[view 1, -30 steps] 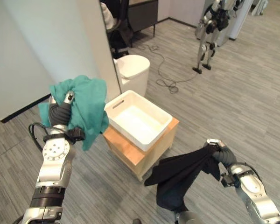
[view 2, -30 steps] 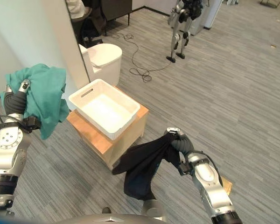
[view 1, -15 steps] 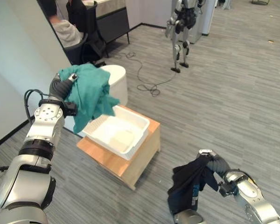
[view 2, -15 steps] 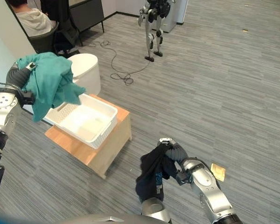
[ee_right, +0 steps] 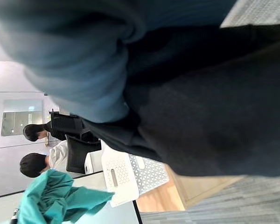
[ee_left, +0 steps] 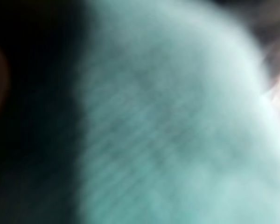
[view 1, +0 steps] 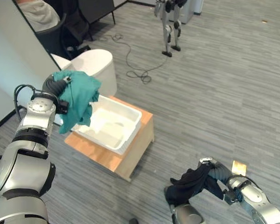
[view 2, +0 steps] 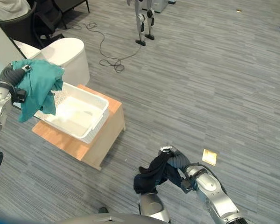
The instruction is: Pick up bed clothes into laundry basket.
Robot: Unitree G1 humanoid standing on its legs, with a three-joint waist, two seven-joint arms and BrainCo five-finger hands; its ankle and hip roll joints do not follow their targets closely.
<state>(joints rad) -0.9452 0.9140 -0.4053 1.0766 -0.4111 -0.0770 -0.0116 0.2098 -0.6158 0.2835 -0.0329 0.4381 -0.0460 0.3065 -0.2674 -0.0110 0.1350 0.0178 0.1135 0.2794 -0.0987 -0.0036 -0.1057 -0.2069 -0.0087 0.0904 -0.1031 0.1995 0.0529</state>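
A grey plank-patterned floor (view 1: 233, 93) runs through an open room, with a low wooden desk (view 1: 130, 154) standing on it to the left. A teal garment (view 1: 77, 95) hangs bunched from the left robot hand (view 1: 65, 81), whose fingers are curled into the cloth; it is held over the left edge of the white laundry basket (view 1: 130, 133), its lower folds dangling at the rim, partly inside and partly outside it as far as can be judged. A dark garment (view 2: 154, 172) is clenched in the right robot hand (view 2: 175, 158), low and near, well apart from the basket and to its right, its tail hanging toward the floor. The step in hand looks like the drop of the teal piece: the next move probably calls for carrying it a little farther over the middle of the basket and letting go, so that none trails over the rim. The dark piece would then have to be lifted and brought left across the gap. The basket sits on the desk with perforated walls and appears to hold nothing yet. Just beyond the desk stands a rounded white bin (view 1: 95, 65); farther off are a seated person (view 1: 37, 11) at the far left and another humanoid robot (view 1: 170, 23).
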